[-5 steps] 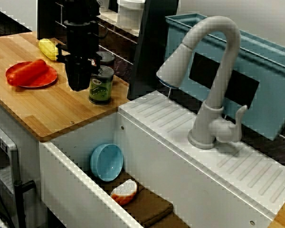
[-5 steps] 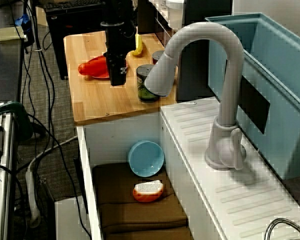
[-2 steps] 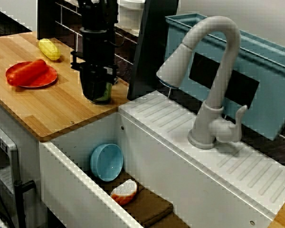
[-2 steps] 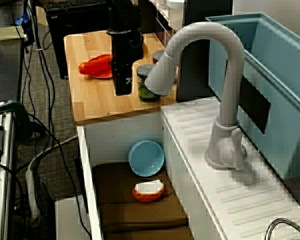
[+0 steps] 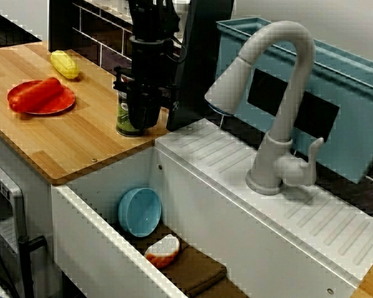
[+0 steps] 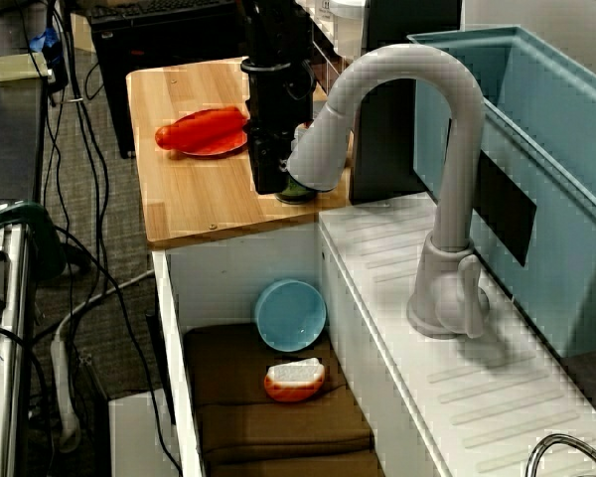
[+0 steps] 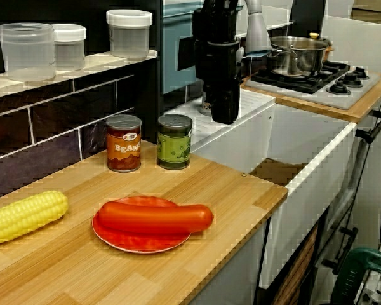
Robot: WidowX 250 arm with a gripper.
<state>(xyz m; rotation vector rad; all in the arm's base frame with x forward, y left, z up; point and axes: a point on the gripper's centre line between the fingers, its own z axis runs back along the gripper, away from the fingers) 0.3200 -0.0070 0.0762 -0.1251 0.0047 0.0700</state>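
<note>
Whether the jaws are spread or pressed together I cannot tell; in every view the gripper point(image 7: 225, 114) ends in one dark block, and nothing shows between its fingers. It hangs in the air close beside the green can point(image 7: 174, 141), which stands upright on the counter point(image 7: 228, 190) near the corner by the sink point(image 5: 93, 236). In the view along the counter there is a clear gap between the two, with the tips at about the height of the can's top; in the view from above the gripper point(image 5: 143, 121) covers the can's right part, so I cannot tell how far apart they are in depth.

As I judge it, the step in hand is lining up on this can, with no contact yet; a grip would call for jaws spread wider than the can, centred over it and lowered around its sides, clear of the beans can point(image 7: 124, 143) just beside it.

Farther off lie a sausage point(image 7: 155, 217) on a red plate point(image 7: 140, 246), and corn point(image 7: 22, 216) at the edge; a blue bowl point(image 5: 140, 211) leans inside the sink. The faucet point(image 6: 377, 89) hides part of the can in the view along the sink.
</note>
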